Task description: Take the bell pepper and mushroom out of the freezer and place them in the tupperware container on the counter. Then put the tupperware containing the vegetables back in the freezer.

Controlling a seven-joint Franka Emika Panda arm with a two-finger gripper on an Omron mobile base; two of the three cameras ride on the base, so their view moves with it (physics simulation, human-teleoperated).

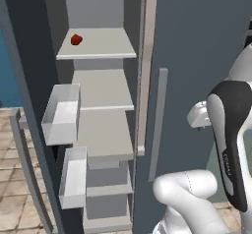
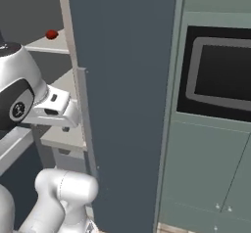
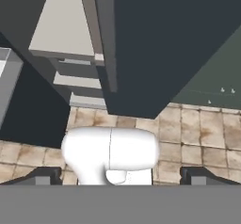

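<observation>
The freezer (image 1: 101, 88) stands open, with pale grey shelves and two translucent white door bins (image 1: 61, 114) on its door at the left. The bell pepper (image 1: 76, 40) (image 2: 51, 34), a small red lump, lies at the left of an upper shelf. My gripper (image 3: 123, 177) is open and holds nothing. It hangs well to the right of the shelves and below the pepper, facing the tiled floor. Its fingertips (image 3: 45, 176) sit wide apart. The freezer's lower shelves (image 3: 66, 30) show in the hand view. The mushroom, the tupperware container and the counter are out of view.
A shut dark grey door (image 1: 202, 51) with a long vertical handle (image 1: 158, 122) stands right of the open freezer. Further right, grey-green cabinets hold a built-in oven (image 2: 220, 70). The open freezer door (image 1: 24, 105) juts out at the left over tan floor tiles (image 3: 197, 133).
</observation>
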